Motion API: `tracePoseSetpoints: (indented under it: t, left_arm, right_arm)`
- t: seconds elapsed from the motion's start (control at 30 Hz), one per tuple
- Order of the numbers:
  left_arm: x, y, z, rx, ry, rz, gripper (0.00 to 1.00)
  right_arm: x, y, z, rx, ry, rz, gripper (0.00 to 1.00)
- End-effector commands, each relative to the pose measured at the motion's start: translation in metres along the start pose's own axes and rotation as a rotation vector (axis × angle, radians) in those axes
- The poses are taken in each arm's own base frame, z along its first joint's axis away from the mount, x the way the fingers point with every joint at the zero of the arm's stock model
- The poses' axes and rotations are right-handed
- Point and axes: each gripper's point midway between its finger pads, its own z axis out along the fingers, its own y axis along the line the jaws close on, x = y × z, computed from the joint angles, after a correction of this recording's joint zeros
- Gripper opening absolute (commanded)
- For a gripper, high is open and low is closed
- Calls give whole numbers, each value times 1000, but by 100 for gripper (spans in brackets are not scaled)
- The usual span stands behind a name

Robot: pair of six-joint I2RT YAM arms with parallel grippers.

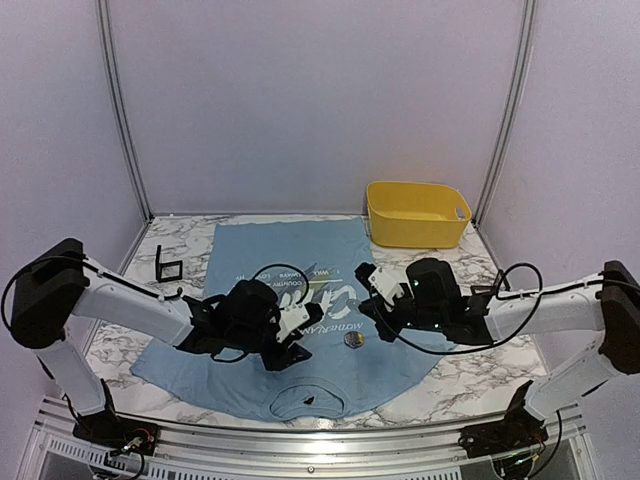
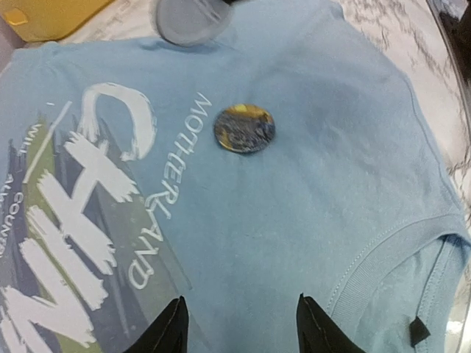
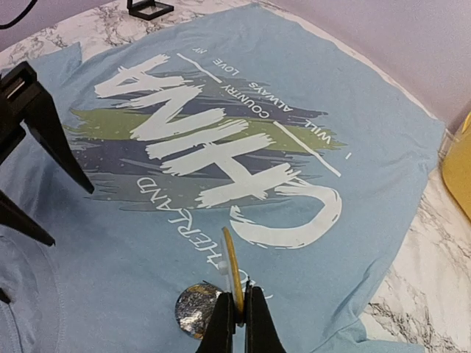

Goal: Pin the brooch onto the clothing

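Pinning looks unfinished: the round gold-and-dark brooch [image 2: 244, 129] lies loose on the blue shirt [image 2: 316, 184], which is spread on the table [image 1: 470, 375], just beside the white lettering. The right claw [image 3: 235, 323] pinches a thin yellow strip [image 3: 232, 265] beside it. The left claw [image 2: 243, 331] hovers open near the collar.

place: robot lab booth | evidence: plain pale walls [image 1: 320, 100], metal frame posts [image 1: 121, 110], marble-patterned table [image 1: 460, 385]

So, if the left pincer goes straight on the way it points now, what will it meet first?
Most likely the bare blue fabric of the T-shirt, just beside its collar. The round brooch lies further along that line; depth is unclear.
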Motion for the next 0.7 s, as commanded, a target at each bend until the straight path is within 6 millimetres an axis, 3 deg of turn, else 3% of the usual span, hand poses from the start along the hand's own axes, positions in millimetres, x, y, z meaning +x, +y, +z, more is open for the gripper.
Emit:
tracePoseSetpoints:
  t: [0.0, 0.3, 0.53, 0.63, 0.67]
  left_arm:
    - [-9, -12, 24, 45, 14, 106, 52]
    - [-4, -6, 47, 27, 66, 115, 51]
    - [23, 0, 60, 8, 186, 156, 56]
    - [23, -2, 59, 17, 184, 154, 46]
    - [23, -3, 59, 24, 182, 153, 39]
  right_arm:
    - [-15, -19, 8, 103, -88, -77, 0]
    - [-13, -18, 10, 118, -147, -200, 0]
    - [-14, -16, 8, 136, -214, -305, 0]
    - [-14, -14, 6, 157, -246, -364, 0]
    - [-15, -11, 5, 161, -257, -392, 0]
